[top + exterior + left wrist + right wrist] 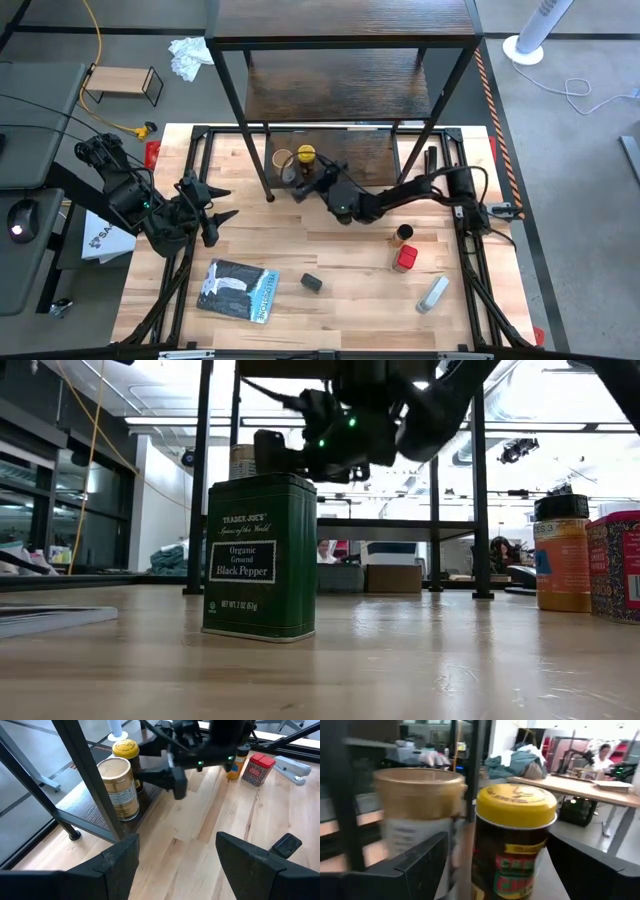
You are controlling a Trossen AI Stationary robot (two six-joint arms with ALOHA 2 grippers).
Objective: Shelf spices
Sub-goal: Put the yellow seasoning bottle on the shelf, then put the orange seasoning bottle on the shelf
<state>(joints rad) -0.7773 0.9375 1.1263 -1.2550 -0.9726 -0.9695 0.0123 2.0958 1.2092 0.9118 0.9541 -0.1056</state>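
Because the yellow-lidded jar stands on the bottom board of the shelf, just beside the tan-lidded jar and close to the board's front edge, the main risk I see lies in how the right tool pulls away. Its fingers stand spread on either side of the yellow-lidded jar, gripping nothing, with little room to spare. If the arm swings sideways instead of drawing straight back, a finger could clip the jar, tip it into its neighbour, or push it off the edge onto the table. A black upright of the shelf frame stands near these jars too, and the arm could knock it.

Farther out, three containers wait on the table: the brown jar and the red one close together, and the small black one apart from them. A hurried reach for the brown jar might topple the red one.

Well apart at the table's left side, the left tool hovers open and empty. A grey-white stapler and a flat blue-grey packet also lie on the table.
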